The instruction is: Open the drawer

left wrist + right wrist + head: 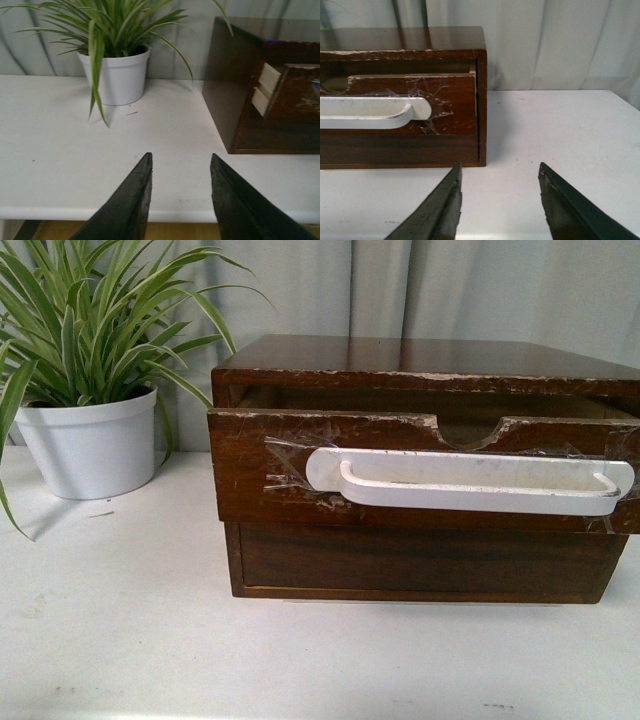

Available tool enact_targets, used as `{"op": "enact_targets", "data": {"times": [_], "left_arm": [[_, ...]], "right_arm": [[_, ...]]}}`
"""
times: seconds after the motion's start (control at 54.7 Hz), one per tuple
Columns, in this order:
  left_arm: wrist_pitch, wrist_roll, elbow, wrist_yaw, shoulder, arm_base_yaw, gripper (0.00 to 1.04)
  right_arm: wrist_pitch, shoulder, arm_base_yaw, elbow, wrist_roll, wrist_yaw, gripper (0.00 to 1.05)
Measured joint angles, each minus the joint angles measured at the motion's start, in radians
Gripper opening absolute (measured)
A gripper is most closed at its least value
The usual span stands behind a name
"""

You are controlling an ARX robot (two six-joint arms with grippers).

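The drawer (260,465) is the upper one of a dark brown wooden cabinet (420,352) on the white table (130,640). It has a long white handle (470,483) taped on and a semicircular notch in its chipped top edge. It stands pulled out a little from the cabinet. The right wrist view shows its right end (455,100) and the handle's end (385,111); the left wrist view shows its left side (295,92). My left gripper (180,159) is open and empty over the table's front edge. My right gripper (500,170) is open and empty, in front of the cabinet's right corner.
A plain lower drawer front (420,560) without a handle sits below. A green plant in a white pot (90,445) stands to the left of the cabinet; it also shows in the left wrist view (120,77). A grey curtain (480,290) hangs behind.
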Motion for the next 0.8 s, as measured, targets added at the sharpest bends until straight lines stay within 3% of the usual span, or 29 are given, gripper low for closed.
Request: {"op": "enact_targets", "data": {"times": [0.128, 0.165, 0.201, 0.274, 0.366, 0.805], "left_arm": [[-0.008, -0.006, -0.022, 0.074, -0.033, 0.080, 0.12], [-0.010, -0.008, -0.028, 0.099, -0.042, 0.102, 0.04], [-0.010, -0.010, -0.033, 0.114, -0.048, 0.119, 0.04], [-0.021, -0.012, -0.044, 0.249, -0.067, 0.229, 0.04], [-0.021, -0.013, -0.051, 0.258, -0.074, 0.280, 0.04], [-0.020, -0.013, -0.095, 0.271, -0.122, 0.287, 0.04]], "right_arm": [[-0.008, -0.034, 0.000, -0.017, 0.000, 0.000, 0.19], [-0.082, -0.090, 0.002, -0.018, 0.000, 0.000, 0.10], [-0.127, -0.140, 0.002, -0.031, 0.000, 0.000, 0.01], [-0.133, -0.174, 0.002, -0.035, -0.003, 0.001, 0.01], [-0.133, -0.181, 0.002, -0.040, -0.003, -0.002, 0.01], [-0.132, -0.224, 0.002, -0.085, -0.003, 0.000, 0.01]]}}
